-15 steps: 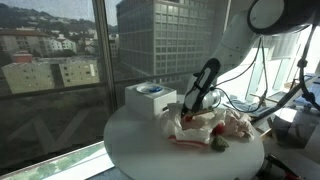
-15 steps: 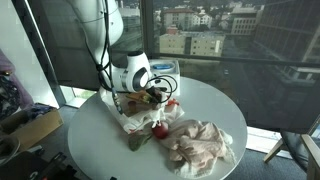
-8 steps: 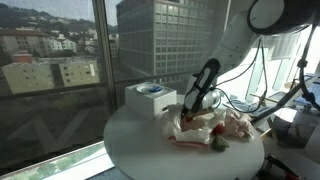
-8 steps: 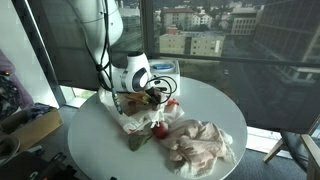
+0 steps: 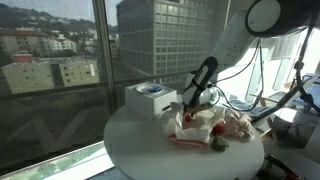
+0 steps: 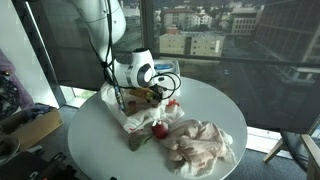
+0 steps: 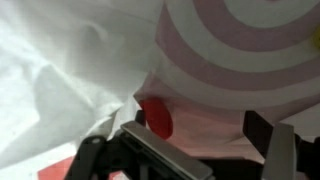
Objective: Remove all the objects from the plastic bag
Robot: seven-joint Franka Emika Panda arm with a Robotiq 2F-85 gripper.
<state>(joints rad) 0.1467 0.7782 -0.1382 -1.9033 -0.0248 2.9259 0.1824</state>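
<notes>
Claw (image 7: 190,142): fingers wide apart, down over the white plastic.
Plastic bag (image 6: 133,118): crumpled on the surface (image 6: 215,105), near the edge by the white box (image 5: 150,98).
Red round thing (image 6: 158,130): just beside the bag.

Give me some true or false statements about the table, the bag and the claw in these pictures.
1. The table is round and white. True.
2. The claw hangs high above the plastic bag. False: it is down at the bag.
3. A white box stands on the table. True.
4. The crumpled cloth lies on the floor. False: it lies on the table.
5. A red object lies beside the cloth. True.
</notes>
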